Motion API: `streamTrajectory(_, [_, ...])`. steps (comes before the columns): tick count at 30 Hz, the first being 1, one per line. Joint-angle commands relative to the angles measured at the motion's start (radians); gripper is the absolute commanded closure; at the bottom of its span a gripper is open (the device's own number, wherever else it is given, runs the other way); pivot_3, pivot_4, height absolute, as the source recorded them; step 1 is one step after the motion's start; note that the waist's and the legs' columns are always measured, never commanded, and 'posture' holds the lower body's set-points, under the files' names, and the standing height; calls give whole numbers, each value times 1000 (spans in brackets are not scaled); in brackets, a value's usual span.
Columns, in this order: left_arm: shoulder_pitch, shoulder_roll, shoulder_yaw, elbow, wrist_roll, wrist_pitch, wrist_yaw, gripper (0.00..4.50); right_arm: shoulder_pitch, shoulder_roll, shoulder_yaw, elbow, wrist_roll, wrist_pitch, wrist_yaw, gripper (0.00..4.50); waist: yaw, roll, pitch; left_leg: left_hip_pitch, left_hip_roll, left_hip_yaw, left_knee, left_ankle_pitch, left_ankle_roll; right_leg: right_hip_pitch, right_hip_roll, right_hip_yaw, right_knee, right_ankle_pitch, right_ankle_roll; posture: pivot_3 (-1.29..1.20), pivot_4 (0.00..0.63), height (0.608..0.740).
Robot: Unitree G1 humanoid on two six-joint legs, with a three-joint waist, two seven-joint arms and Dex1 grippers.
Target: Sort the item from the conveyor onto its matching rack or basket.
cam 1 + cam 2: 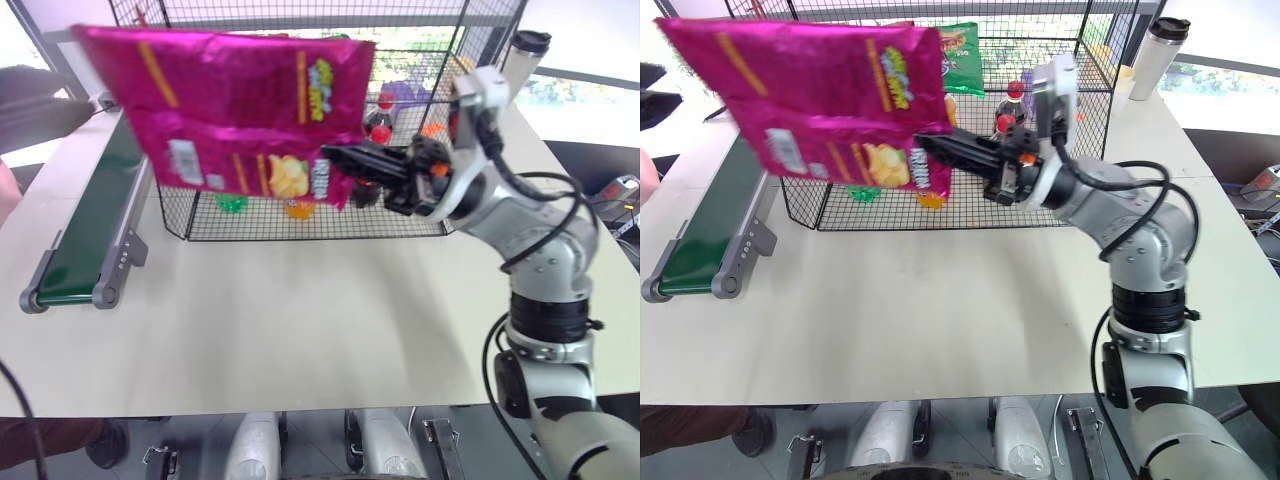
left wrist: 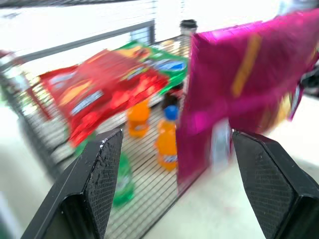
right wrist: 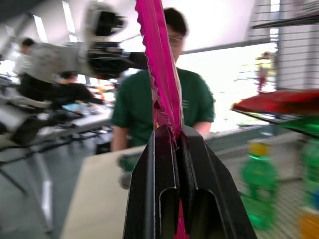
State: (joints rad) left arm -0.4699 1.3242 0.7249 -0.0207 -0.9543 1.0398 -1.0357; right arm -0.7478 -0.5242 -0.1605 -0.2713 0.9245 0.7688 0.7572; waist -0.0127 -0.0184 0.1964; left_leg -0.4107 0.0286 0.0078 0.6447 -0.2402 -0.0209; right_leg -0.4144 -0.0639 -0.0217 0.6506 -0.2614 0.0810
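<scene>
The right gripper (image 1: 338,160) pinches the flat magenta-pink crisp bag (image 1: 230,110) aloft before the far black wire-mesh cage (image 1: 420,215); the left gripper's fingers (image 2: 102,172) gape wide, empty.

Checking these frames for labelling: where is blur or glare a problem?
Left wrist view: pink crisp bag and red bags smeared by motion blur. Right wrist view: background soft, window blown out; right gripper sharp. Left eye view: bag's foil glares.

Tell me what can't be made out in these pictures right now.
- Cage contents behind the pink bag: hidden by the bag in the head views.
- Bottle labels: blurred in the left wrist view.
- Conveyor far end: covered by the bag.
- Bag edge inside the right claw: hidden by the fingers.
</scene>
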Motion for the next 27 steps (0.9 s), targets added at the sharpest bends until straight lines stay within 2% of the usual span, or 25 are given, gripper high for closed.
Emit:
streamTrajectory(1, [39, -20, 120, -25, 9, 27, 19, 901, 2, -74, -82, -20, -31, -35, -18, 4500, 1, 0, 0, 0, 0, 0, 0, 0, 0, 0, 0, 0, 0, 0, 0, 0, 150, 740])
streamTrajectory(4, [86, -73, 152, -71, -9, 43, 44, 901, 14, -160, -136, -14, -57, -50, -16, 4500, 3, 0, 0, 0, 0, 0, 0, 0, 0, 0, 0, 0, -1, 0, -1, 0, 150, 740])
streamTrajectory(8, [92, -219, 111, -135, -67, 41, 137, 901, 10, -308, -234, -27, -132, -103, -38, 4500, 6, 0, 0, 0, 0, 1, 0, 0, 0, 1, -1, 1, -1, 0, 0, 0, 150, 740])
streamTrajectory(14, [64, -312, 29, -138, -95, 15, 193, 901, -17, -341, -248, -12, -321, -287, -148, 4500, -3, -1, -1, 1, 1, 5, 0, 0, 0, 0, 1, 5, -1, 1, -1, 0, 150, 740])
streamTrajectory(20, [21, -365, -28, -134, -111, -5, 234, 901, 1, -363, -44, 13, -688, -591, -180, 4500, -3, -1, -1, 1, 1, 12, 0, 0, 0, -5, 2, 12, 1, 1, -1, 0, 150, 740])
streamTrajectory(23, [26, -378, -28, -146, -122, -5, 252, 901, 16, -362, 24, 39, -786, -689, -164, 4500, -3, -1, -1, 0, 1, 15, 0, 0, 0, -7, 2, 15, 1, 2, -1, 0, 150, 740])
streamTrajectory(27, [55, -395, -7, -172, -141, -6, 281, 901, 13, -391, 132, 162, -1005, -873, -190, 4500, -2, -1, -1, 0, 1, 16, 1, 0, 1, -8, 2, 17, 1, 2, 1, 0, 150, 740])
